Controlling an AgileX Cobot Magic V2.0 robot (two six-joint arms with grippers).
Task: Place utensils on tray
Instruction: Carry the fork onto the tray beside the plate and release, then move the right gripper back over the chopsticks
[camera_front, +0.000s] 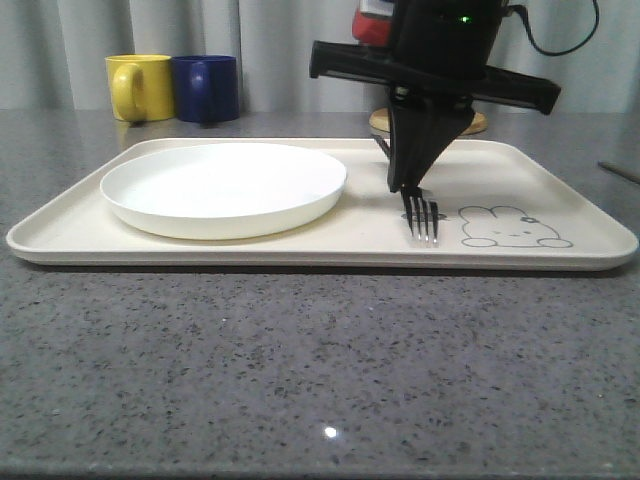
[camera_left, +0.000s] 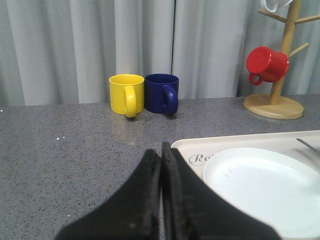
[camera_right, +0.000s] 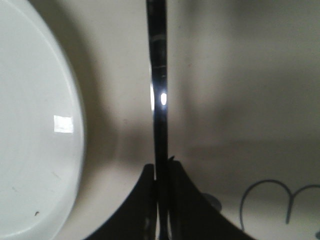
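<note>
Fork (camera_front: 422, 217) is being lowered onto the tray (camera_front: 300, 245) right now, tines toward the tray's front edge, between the white plate (camera_front: 224, 187) and the rabbit drawing (camera_front: 514, 228). Right gripper (camera_front: 408, 185) is pinching down on its handle, fingertips at tray level, and the right wrist view is showing the jaws clamped together on the slim steel handle (camera_right: 159, 100), which is running straight away from them beside the plate's rim (camera_right: 75, 125).

Left gripper (camera_left: 161, 155) is hovering off the tray's left end over the grey bench (camera_left: 60, 145), jaws pressed together with nothing between them.

Judging by this, the fork is being set down and the release is the move in hand. Doing it well is meaning opening the fingers only slightly first, so the handle is not flicking sideways toward the plate, then lifting straight up, clear of the tines and the rim. The handle is not yet resting flat; the gripper is hiding most of it in the front view.

At the bench's back edge the yellow mug (camera_left: 126, 94), blue mug (camera_left: 161, 93) and mug tree (camera_left: 276, 95) are standing well apart from the action.
</note>
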